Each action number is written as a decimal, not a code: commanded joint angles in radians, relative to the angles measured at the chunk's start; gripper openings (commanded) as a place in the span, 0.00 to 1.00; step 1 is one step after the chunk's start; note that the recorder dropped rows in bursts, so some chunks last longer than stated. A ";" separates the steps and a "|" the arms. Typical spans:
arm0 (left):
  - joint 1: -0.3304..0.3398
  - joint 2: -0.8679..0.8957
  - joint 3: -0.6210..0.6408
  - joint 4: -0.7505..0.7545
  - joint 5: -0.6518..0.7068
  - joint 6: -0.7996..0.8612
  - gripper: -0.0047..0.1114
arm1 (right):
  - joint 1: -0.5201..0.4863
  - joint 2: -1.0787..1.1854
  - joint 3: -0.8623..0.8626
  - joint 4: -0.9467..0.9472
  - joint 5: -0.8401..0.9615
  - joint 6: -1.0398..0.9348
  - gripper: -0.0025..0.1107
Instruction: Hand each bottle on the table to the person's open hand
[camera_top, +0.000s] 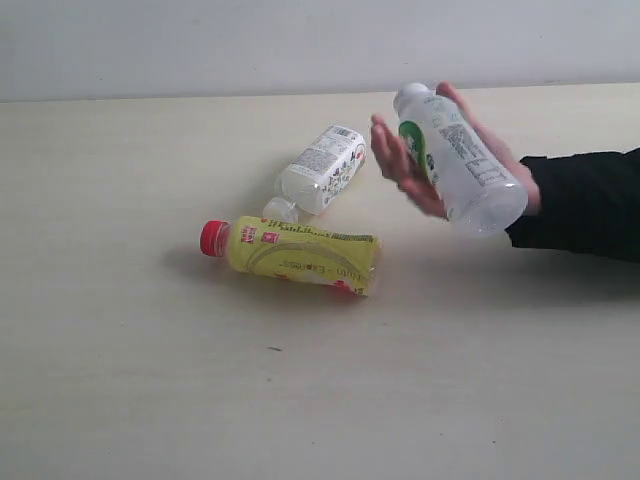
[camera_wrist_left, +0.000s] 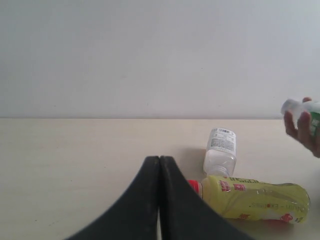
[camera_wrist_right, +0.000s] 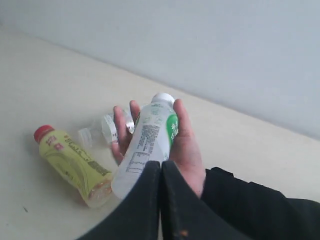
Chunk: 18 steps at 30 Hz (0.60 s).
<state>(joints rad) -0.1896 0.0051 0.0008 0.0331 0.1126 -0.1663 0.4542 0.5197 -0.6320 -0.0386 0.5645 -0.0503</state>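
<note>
Hovering with jaws pressed together and empty, my right claw (camera_wrist_right: 160, 165) sits just short of the person's open hand (camera_wrist_right: 189, 150), which cradles a whitish bottle (camera_wrist_right: 145, 147) across the palm, so that handover looks done. Beyond, the yellow bottle (camera_top: 300, 255) and a small white bottle (camera_top: 325, 168) lie on their sides on the counter (camera_top: 120, 350), awaiting pickup; my left claw (camera_wrist_left: 159, 160) is likewise closed on nothing.

Probably a lab test bench: bare beige table (camera_top: 120, 400), blank white wall (camera_top: 300, 40).
</note>
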 joint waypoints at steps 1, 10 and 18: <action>0.005 -0.005 -0.001 0.004 -0.009 0.003 0.04 | -0.002 -0.166 0.081 -0.003 -0.034 -0.007 0.02; 0.005 -0.005 -0.001 0.004 -0.009 0.003 0.04 | -0.002 -0.320 0.240 0.006 0.049 -0.001 0.02; 0.005 -0.005 -0.001 0.004 -0.009 0.003 0.04 | -0.002 -0.338 0.258 0.039 0.020 0.003 0.02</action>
<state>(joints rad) -0.1896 0.0051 0.0008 0.0331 0.1126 -0.1663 0.4542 0.1932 -0.3776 -0.0118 0.5930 -0.0503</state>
